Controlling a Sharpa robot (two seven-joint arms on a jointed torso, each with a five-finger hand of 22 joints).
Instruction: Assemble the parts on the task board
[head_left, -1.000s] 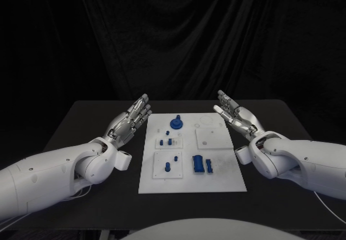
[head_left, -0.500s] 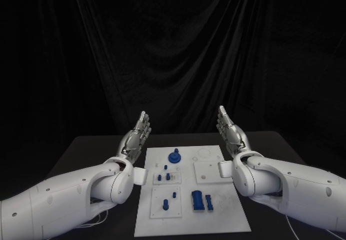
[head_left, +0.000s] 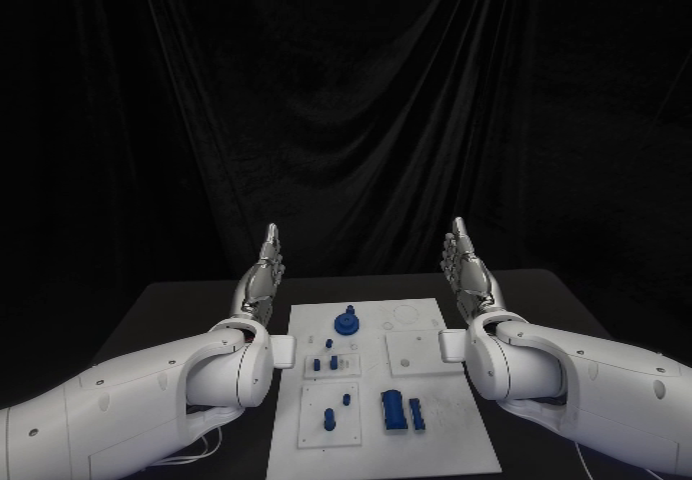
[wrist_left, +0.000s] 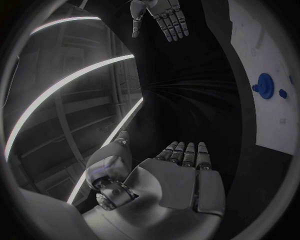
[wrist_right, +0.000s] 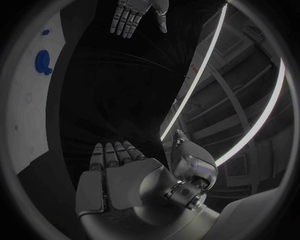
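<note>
Head view: I see left hand (head_left: 261, 280) and right hand (head_left: 469, 277) raised flat, fingers straight, holding nothing, task board (head_left: 433, 440) between and below them, blue parts (head_left: 394, 410) nearer me.

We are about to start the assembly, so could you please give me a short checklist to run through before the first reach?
1. Left hand holds nothing, fingers straight: ok.
2. Right hand holds nothing, fingers straight: ok.
3. Both hands raised off the task board, one at each side: ok.
4. Task board flat on the black table: ok.
5. Round blue part at the board's far end, nothing covering it: ok.
6. Whether the two blue blocks near the front lie loose or seated: cannot tell.
</note>
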